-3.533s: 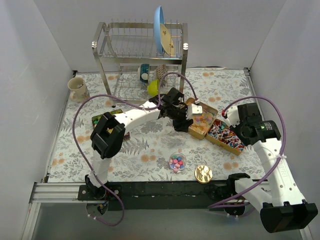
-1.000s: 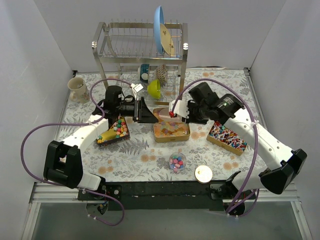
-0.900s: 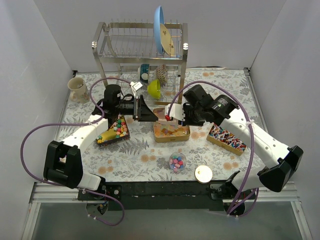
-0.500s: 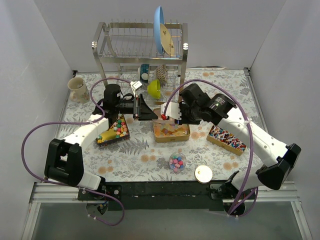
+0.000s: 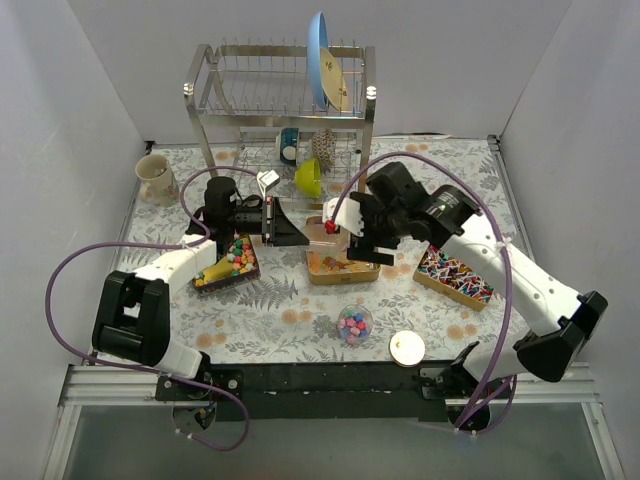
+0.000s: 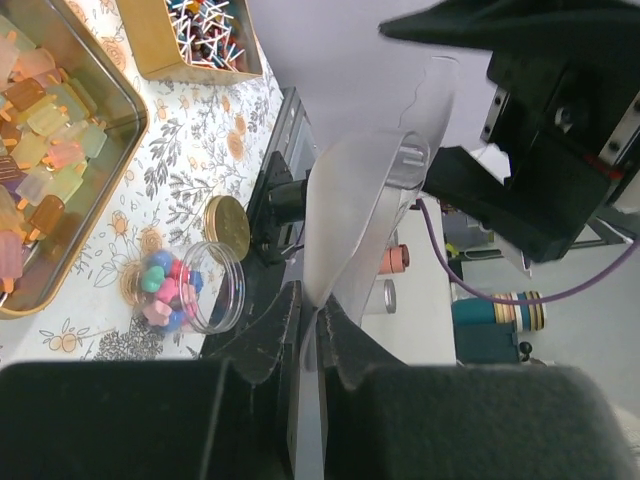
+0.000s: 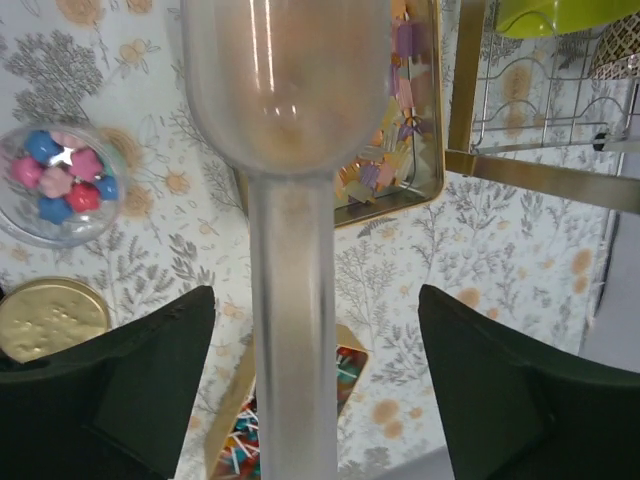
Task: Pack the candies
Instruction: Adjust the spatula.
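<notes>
The left pincer [image 6: 310, 312] pinches the clear scoop [image 6: 365, 200] by its thin edge. The right pincer [image 7: 318, 385] is spread around the handle (not touching), with pastel candies [image 7: 405, 45] in the tin [image 7: 441, 120] beneath.

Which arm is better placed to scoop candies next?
Right, probably: the left gripper is shut on the clear plastic scoop, while the right gripper stands open around its handle.

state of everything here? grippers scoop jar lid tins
left gripper: shut on the clear scoop
right gripper: open, fingers either side of the scoop's handle
clear scoop: held up off the table
round jar: open, candies inside
gold lid: off, flat on the table
centre tin: open, pastel candies inside
right tin: open, candies on sticks inside
</notes>
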`<action>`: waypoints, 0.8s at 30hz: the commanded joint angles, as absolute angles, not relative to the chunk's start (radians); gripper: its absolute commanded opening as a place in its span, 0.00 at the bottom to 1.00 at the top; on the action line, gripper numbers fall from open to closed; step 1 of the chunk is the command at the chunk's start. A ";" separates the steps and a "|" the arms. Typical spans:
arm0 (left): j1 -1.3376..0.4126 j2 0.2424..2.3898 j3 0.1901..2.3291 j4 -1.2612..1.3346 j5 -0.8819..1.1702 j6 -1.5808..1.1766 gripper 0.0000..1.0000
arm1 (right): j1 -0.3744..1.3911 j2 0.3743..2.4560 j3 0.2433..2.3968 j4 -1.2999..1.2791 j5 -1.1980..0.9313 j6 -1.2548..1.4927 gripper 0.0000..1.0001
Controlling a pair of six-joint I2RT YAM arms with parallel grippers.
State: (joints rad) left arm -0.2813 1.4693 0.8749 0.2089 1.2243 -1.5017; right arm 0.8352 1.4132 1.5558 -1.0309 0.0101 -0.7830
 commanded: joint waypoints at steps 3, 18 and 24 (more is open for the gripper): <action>-0.259 1.456 0.854 0.318 1.333 -1.516 0.00 | 0.652 1.256 1.534 -1.002 -0.380 -0.747 0.95; -0.258 1.494 0.890 0.324 1.364 -1.546 0.00 | 0.641 1.288 1.431 -0.887 -0.491 -0.802 0.74; -0.255 1.505 0.891 0.322 1.365 -1.545 0.00 | 0.641 1.312 1.434 -0.893 -0.517 -0.813 0.48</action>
State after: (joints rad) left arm -0.2607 1.5040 0.8539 0.2974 1.3331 -1.5421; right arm 0.6415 1.3025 1.4292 -0.9276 -0.4751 -0.7982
